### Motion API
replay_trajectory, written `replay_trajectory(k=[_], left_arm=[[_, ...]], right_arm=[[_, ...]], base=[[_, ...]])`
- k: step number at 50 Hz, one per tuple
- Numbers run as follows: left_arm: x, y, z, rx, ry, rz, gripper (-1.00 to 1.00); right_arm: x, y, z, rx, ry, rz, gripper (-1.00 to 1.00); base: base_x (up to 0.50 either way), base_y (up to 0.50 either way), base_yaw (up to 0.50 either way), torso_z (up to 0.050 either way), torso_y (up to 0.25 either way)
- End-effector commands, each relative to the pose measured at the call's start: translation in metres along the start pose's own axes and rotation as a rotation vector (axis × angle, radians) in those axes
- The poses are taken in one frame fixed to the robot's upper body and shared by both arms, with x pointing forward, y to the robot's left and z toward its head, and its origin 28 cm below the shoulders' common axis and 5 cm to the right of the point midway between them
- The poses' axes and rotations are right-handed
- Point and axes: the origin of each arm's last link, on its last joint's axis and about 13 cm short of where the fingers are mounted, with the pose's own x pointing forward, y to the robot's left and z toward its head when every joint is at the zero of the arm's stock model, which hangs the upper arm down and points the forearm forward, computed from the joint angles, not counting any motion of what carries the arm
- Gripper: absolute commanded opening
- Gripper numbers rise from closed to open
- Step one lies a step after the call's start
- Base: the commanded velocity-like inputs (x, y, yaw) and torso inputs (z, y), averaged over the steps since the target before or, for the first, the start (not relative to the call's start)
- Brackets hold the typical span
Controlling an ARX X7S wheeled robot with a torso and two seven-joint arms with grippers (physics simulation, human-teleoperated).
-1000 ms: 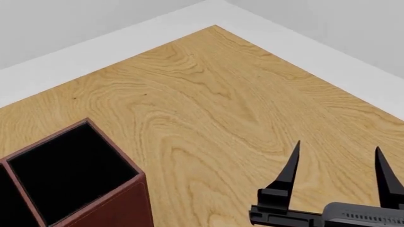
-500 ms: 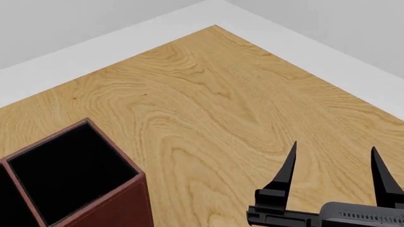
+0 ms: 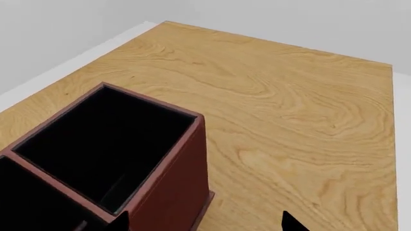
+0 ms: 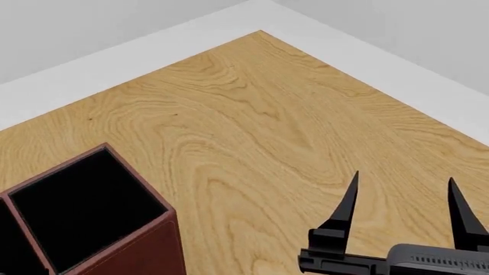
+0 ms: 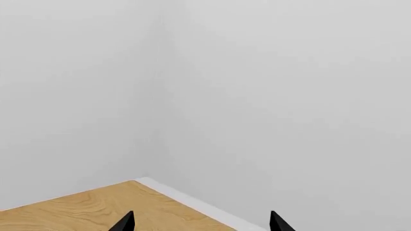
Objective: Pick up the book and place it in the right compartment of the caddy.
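The reddish-brown caddy (image 4: 145,252) stands at the lower left of the head view, with its square black-lined right compartment (image 4: 80,209) open upward. The left wrist view shows the same caddy (image 3: 173,183) and compartment (image 3: 103,144) close below. My right gripper (image 4: 402,192) is open and empty above bare wood, to the right of the caddy. In the right wrist view its fingertips (image 5: 126,222) frame the table corner and wall. My left gripper (image 3: 204,222) is open, its tips spanning the caddy's wall and the wood beside it. The book is out of view.
The wooden table (image 4: 260,132) has a white border (image 4: 153,51) along its far edges, meeting at a corner at the back. Grey walls rise behind it. Part of a second caddy well (image 3: 26,197) shows beside the square one.
My right gripper has shifted slightly left and down in the head view. My left gripper has moved too, its tip just coming into view at the lower left edge.
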Motion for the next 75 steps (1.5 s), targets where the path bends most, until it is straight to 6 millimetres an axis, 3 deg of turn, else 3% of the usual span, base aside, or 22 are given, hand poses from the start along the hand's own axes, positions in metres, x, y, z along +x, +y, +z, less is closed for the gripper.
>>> replay_trajectory(k=[1,40,62,75], left_arm=[[0.015,0.003,-0.004,-0.017,0.03,0.03,1.0],[0.027,-0.009,-0.04,0.015,0.158,-0.011,1.0],[0.056,-0.001,-0.058,0.029,0.229,0.029,1.0],[0.062,-0.009,-0.068,0.039,0.26,-0.006,1.0]], right_arm=[[0.0,0.0,0.0,0.005,0.002,-0.001,1.0],[-0.001,-0.001,0.0,0.011,0.0,-0.001,1.0],[0.001,0.0,-0.002,0.015,0.009,0.002,1.0],[0.0,-0.001,-0.002,0.018,0.009,0.001,1.0]], base=[[0.0,0.0,0.0,0.0,0.0],[0.0,0.0,0.0,0.0,0.0],[0.0,0.0,0.0,0.0,0.0],[0.0,0.0,0.0,0.0,0.0]])
